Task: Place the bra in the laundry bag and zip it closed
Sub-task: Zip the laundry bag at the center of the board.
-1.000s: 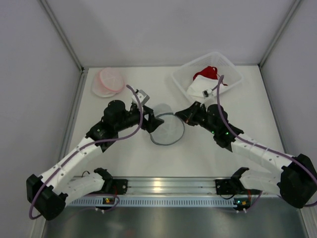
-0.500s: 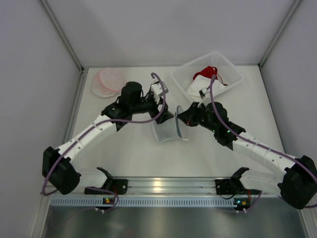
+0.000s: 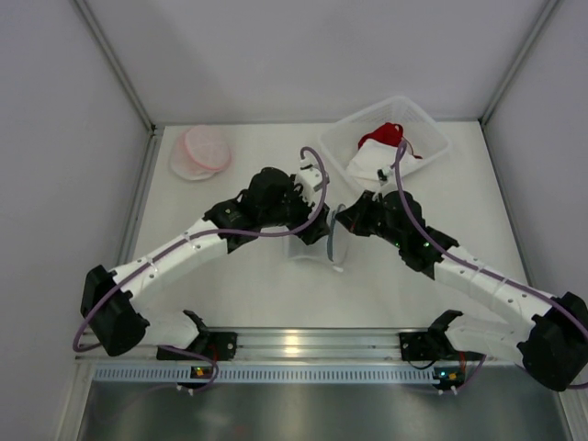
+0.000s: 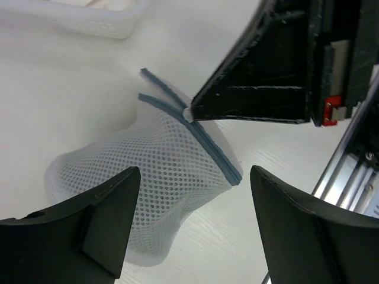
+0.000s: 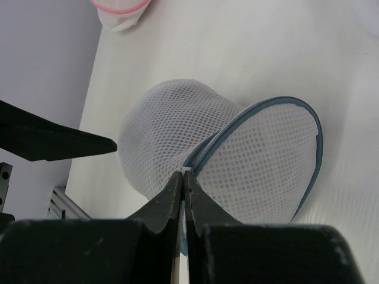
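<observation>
The white mesh laundry bag (image 3: 312,246) with a blue zipper rim hangs from my right gripper over the table's middle. It also shows in the left wrist view (image 4: 142,177) and in the right wrist view (image 5: 172,127), where its round lid (image 5: 269,165) hangs open. My right gripper (image 5: 185,173) is shut on the zipper pull at the rim, as the top view (image 3: 341,223) also shows. My left gripper (image 4: 192,177) is open and empty, its fingers on either side of the bag's body without gripping it. The red bra (image 3: 381,136) lies in the bin.
A clear plastic bin (image 3: 427,129) at the back right also holds a white cloth (image 3: 369,165); its edge shows in the left wrist view (image 4: 77,21). A pink-and-white round item (image 3: 202,152) lies at the back left. The metal rail (image 3: 294,347) runs along the near edge.
My left arm has swung right, up to the bag. The bag has gone from hanging with its rim wide open to hanging with its rim edge-on in the top view, with the right gripper still at its rim.
</observation>
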